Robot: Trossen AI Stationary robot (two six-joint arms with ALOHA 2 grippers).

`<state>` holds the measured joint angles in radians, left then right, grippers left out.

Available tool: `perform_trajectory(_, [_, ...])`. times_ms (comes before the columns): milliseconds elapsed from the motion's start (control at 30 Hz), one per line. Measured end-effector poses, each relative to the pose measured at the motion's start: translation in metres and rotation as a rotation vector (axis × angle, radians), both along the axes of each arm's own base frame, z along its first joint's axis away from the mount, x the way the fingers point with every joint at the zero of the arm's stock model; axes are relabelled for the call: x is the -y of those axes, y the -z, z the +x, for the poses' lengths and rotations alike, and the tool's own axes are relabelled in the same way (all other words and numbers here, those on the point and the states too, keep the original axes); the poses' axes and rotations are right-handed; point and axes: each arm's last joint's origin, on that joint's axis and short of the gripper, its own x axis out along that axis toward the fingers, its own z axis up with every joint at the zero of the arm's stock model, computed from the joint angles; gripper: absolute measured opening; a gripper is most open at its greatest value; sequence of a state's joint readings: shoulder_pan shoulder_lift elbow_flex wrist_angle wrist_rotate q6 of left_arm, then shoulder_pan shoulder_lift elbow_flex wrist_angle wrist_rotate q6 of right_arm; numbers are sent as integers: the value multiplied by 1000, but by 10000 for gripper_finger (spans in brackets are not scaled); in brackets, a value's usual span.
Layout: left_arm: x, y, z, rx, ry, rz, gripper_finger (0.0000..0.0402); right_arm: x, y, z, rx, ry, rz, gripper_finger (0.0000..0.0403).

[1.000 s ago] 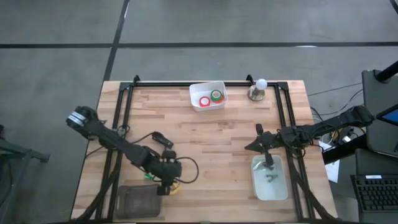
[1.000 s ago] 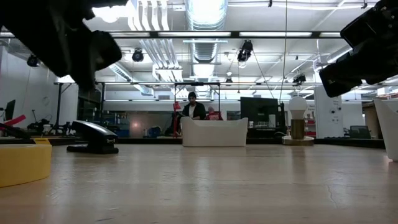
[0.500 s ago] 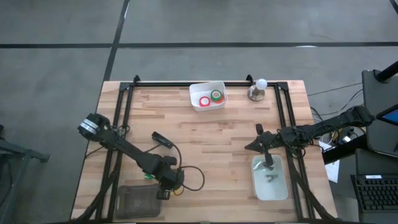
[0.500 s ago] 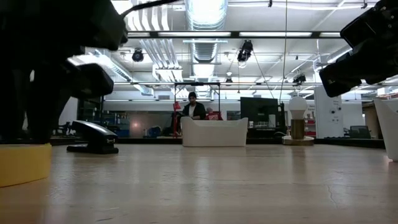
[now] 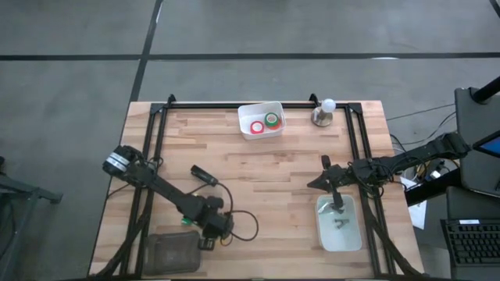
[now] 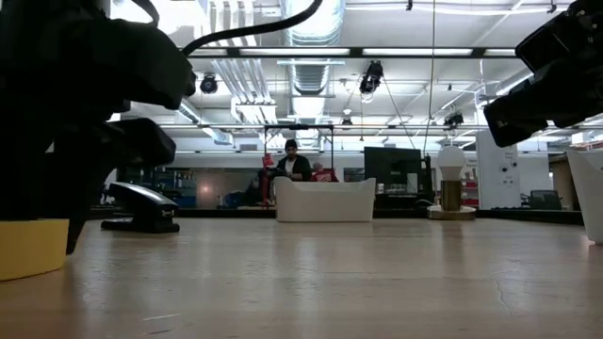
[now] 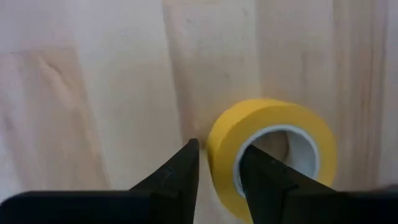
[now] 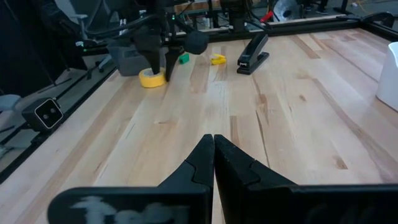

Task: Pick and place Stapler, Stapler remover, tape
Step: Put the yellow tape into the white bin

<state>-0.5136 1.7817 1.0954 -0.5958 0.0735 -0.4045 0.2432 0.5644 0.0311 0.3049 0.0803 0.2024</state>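
A yellow tape roll [image 7: 273,155] lies flat on the wooden table near its front left, also showing in the low view [image 6: 28,250] and the right wrist view [image 8: 151,78]. My left gripper [image 7: 221,155] points steeply down at it, part open around its wall. A black stapler [image 5: 205,176] rests on its base farther back. A red roll [image 5: 257,127] and a green roll [image 5: 272,120] lie in a white bin [image 5: 248,115] at the far edge. My right gripper [image 8: 213,155] waits shut above the table's right side. My left gripper has the yellow roll's wall [image 7: 219,163] between its two fingers. One finger [image 7: 264,177] is inside the ring's hole and the other [image 7: 183,171] is outside. The fingers come from above, pointing steeply down. The roll lies flat on the table.
A dark grey bin [image 5: 172,251] sits at the front left beside my left gripper. A clear bin [image 5: 351,234] holding a small dark thing stands front right, under the right arm. A lamp-like bulb [image 5: 323,113] stands at the back. Small green [image 8: 183,58] and yellow [image 8: 217,60] bits lie near the stapler.
My left gripper has come down toward the table's near edge onto the yellow roll and has tipped more steeply downward. In the low view its dark bulk now stands over the roll. The right arm has kept still.
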Motion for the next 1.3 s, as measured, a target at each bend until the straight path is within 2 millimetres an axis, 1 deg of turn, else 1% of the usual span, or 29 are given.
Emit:
perform_trajectory(100, [-2, -1, 2, 12, -28, 14, 94, 0, 0, 0, 0, 0, 0, 8])
perform_trajectory(233, [-4, -7, 8, 43, -49, 23, 54, 0, 0, 0, 0, 0, 0, 8])
perform_trajectory(300, [-7, -10, 13, 54, -66, 17, 40, 0, 0, 0, 0, 0, 0, 8])
perform_trajectory(467, [-15, -24, 27, 97, -113, 4, 40, 0, 0, 0, 0, 0, 0, 8])
perform_trajectory(633, [-32, -42, 41, 120, -154, 26, 66, 0, 0, 0, 0, -1, -1, 8])
perform_trajectory(700, [-41, -52, 48, 132, -167, 49, 67, 0, 0, 0, 1, -1, -4, 8])
perform_trajectory(800, [-56, -68, 57, 150, -188, 78, 54, 0, 0, 0, 1, -1, -4, 8])
perform_trajectory(900, [-75, -85, 66, 165, -211, 91, 41, 0, 0, 0, 1, -1, -4, 8])
perform_trajectory(1000, [-95, -103, 73, 181, -221, 110, 41, 0, 0, 0, 1, -1, -4, 8])
perform_trajectory(1167, [-132, -131, 80, 214, -246, 160, 62, 0, 0, 0, 0, -1, -4, 8])
perform_trajectory(1300, [-170, -150, 83, 261, -283, 219, 59, 0, 0, 0, -1, -1, -4, 8])
